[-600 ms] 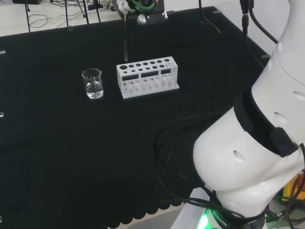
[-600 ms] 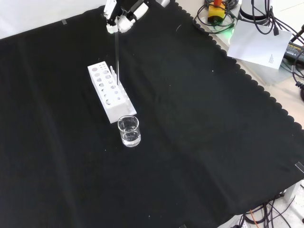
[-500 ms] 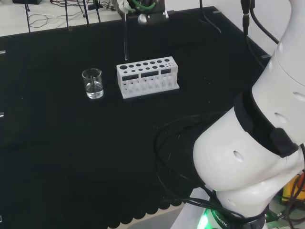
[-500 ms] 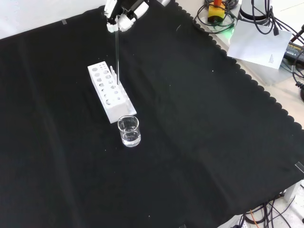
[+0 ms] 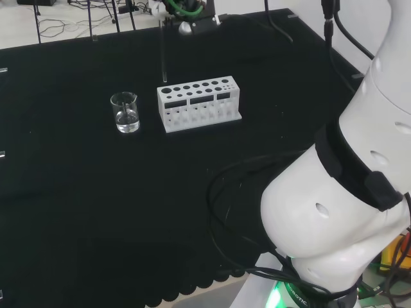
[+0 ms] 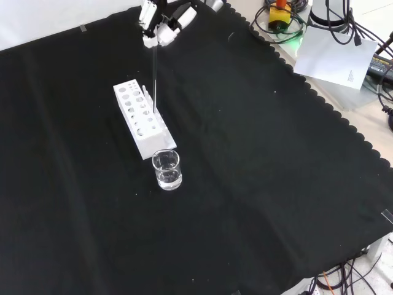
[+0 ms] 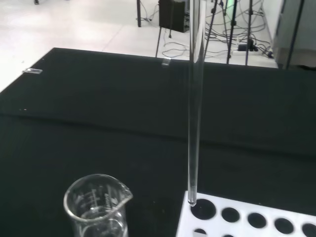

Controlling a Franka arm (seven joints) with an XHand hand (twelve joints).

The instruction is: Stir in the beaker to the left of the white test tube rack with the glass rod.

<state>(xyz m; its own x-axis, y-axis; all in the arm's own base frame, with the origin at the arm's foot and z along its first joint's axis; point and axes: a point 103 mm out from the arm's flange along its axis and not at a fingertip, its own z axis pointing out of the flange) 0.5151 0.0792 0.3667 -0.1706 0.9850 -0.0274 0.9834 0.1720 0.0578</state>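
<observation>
A clear glass rod (image 5: 163,54) hangs upright from the hand (image 6: 161,26), whose fingers pinch its top end at the far edge of the cloth. In the wrist view the glass rod (image 7: 194,103) ends just above the end hole of the white test tube rack (image 7: 247,219). The beaker (image 5: 125,112), holding a little clear liquid, stands left of the rack (image 5: 198,102) in the head view. In the front view the beaker (image 6: 167,170) sits just below the rack (image 6: 143,120), and the rod (image 6: 154,77) hangs over the rack's right side. The hand (image 5: 168,6) is well above both.
Black cloth covers the bench (image 5: 96,212). The arm's white links (image 5: 347,192) take up the right of the head view. Cables, a sheet of paper (image 6: 334,55) and equipment lie beyond the cloth's scalloped edge in the front view.
The hand and rod have shifted a little to the left in the head view, toward the rack's beaker end. Beaker and rack have not moved.
</observation>
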